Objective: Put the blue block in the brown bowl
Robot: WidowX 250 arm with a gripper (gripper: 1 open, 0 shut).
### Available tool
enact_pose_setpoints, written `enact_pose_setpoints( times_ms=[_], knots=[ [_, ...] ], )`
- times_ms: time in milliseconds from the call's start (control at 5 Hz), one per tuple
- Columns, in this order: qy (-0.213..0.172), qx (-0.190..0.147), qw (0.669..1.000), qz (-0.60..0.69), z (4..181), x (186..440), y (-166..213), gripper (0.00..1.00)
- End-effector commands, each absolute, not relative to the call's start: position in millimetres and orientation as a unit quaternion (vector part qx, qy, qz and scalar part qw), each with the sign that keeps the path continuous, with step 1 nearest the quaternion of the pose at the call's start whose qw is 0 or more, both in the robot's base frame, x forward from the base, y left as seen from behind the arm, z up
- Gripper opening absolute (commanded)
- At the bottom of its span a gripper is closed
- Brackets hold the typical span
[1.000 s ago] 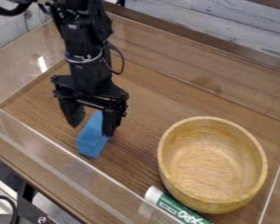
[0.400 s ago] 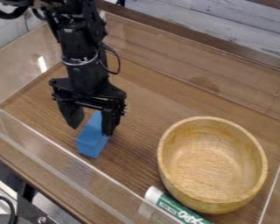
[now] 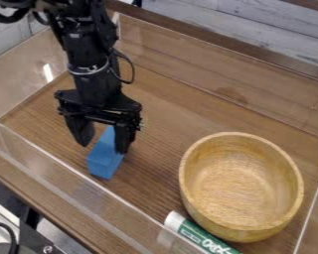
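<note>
The blue block (image 3: 106, 157) lies on the wooden table, left of centre near the front. Right above it hangs my black gripper (image 3: 100, 135), pointing straight down and open, with one finger to each side of the block's far end. Whether the fingers touch the block cannot be told. The brown bowl (image 3: 241, 185) stands empty at the front right, a short way to the right of the block.
A clear plastic wall (image 3: 69, 198) runs along the table's front and left edges. A white and green tube (image 3: 199, 236) lies at the front edge, just below the bowl. Bare wooden tabletop (image 3: 215, 89) stretches behind the bowl.
</note>
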State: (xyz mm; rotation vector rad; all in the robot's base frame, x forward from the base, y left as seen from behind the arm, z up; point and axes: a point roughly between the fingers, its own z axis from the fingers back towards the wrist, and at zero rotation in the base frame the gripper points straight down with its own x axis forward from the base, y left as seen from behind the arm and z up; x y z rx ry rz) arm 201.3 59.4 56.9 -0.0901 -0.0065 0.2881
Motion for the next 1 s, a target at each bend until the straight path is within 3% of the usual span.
enact_pose_setpoints(
  times_ms=[0,600,800],
  knots=[
    [-0.016,-0.046,0.988,0.147,59.8,205,64,1.00],
    [-0.017,-0.049,0.987,0.154,42.3,206,63,1.00],
    [-0.018,-0.050,0.986,0.156,38.3,207,63,0.00]
  ],
)
